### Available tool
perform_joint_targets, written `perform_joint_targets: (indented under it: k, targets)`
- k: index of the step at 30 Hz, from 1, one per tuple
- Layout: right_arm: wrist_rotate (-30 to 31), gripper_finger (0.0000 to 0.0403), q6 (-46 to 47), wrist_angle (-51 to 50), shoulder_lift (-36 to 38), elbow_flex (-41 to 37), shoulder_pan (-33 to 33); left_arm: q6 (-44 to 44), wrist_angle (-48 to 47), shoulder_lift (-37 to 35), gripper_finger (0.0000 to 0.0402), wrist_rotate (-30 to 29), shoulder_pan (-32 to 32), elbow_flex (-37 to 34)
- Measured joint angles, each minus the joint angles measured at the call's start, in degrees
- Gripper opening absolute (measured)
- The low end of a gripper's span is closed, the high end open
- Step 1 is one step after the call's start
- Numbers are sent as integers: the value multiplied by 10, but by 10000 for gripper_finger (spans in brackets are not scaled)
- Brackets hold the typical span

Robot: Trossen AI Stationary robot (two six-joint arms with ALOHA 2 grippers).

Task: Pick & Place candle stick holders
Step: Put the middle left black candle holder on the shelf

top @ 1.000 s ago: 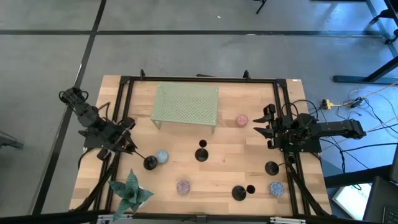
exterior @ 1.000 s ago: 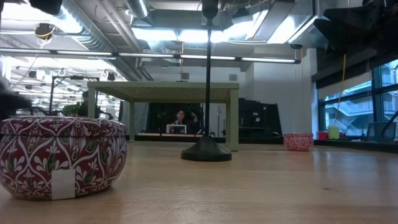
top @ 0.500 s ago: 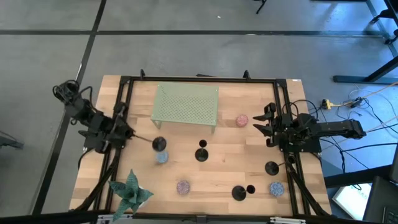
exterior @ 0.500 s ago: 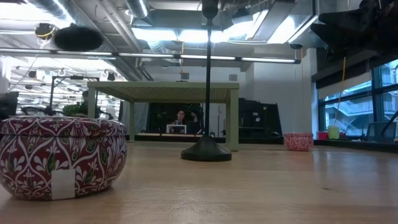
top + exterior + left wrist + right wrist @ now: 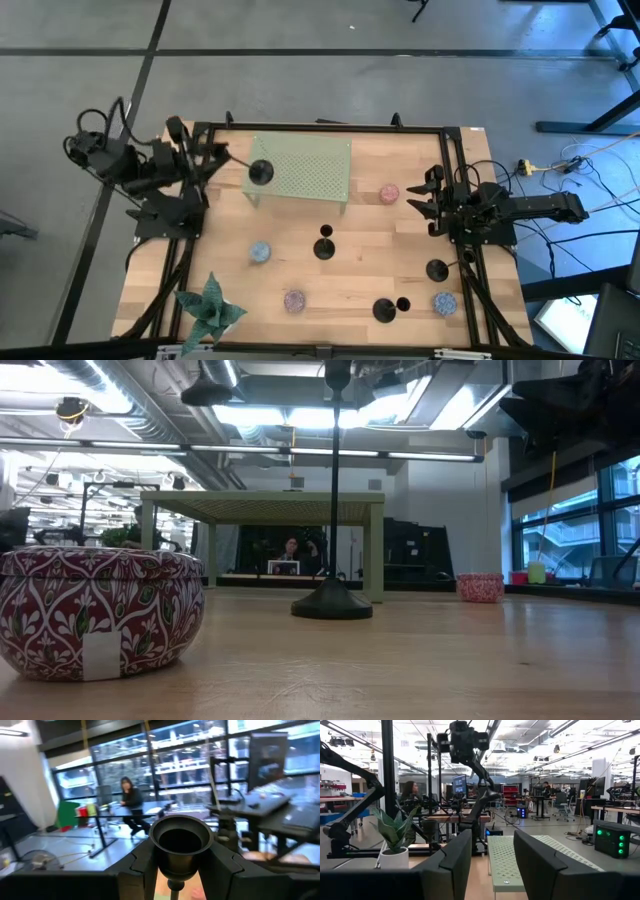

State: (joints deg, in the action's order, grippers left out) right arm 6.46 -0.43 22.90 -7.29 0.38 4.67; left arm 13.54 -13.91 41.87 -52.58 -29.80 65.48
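Note:
My left gripper [image 5: 220,157] is raised at the table's far left, shut on a black candle stick holder. The holder's round base [image 5: 260,172] hangs over the left end of the green perforated rack [image 5: 300,168] and shows high up in the low view [image 5: 207,393]. Three more holders stand on their bases: mid-table [image 5: 324,247], at the right [image 5: 437,269] and near right [image 5: 384,310]. My right gripper [image 5: 430,200] waits open at the right edge, with nothing between its fingers [image 5: 492,865]. My left gripper pinches the holder's small cup [image 5: 180,840] between its two fingers [image 5: 142,865], one on each side. The fingers point about level toward the rack. The thin stem [image 5: 172,890] runs on from the cup. The holder is tilted and lifted clear of table and rack.
Small round tins sit about the table: blue [image 5: 259,252], purple [image 5: 294,299], pink [image 5: 389,193] and blue at the near right [image 5: 444,303]. A potted plant [image 5: 210,310] stands at the near left. A red-and-white tin [image 5: 100,610] fills the low view's left.
My left gripper has risen and gone toward the table's far edge, tipping from pointing down to about level. It has carried the holder from beside the blue tin up to the rack's left end. The grip has stayed shut.

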Motion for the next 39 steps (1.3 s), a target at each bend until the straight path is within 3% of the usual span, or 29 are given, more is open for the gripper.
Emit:
perform_joint_targets:
  k: [7, 12, 17, 23, 30, 35, 39]
  targets:
    - [0, 152, 0, 0, 0, 0, 0, -19, -6, 27, 112, 10, 107, 18]
    - [0, 152, 2, 0, 0, 0, 0, -65, -30, 47, 113, 102, 203, 18]
    - [1, 152, 17, 0, 0, 0, 0, -76, -49, 71, 113, 144, 302, 18]
    - [2, 152, 17, 0, 0, 0, 0, -145, -99, 95, 113, 275, 418, 18]
    - [1, 152, 17, 0, 0, 0, 0, -145, -100, 117, 113, 314, 514, 18]
    - [1, 152, 17, 0, 0, 0, 0, -160, -99, 135, 113, 417, 569, 18]
    - [1, 152, 17, 0, 0, 0, 0, -158, -99, 161, 113, 423, 598, 18]
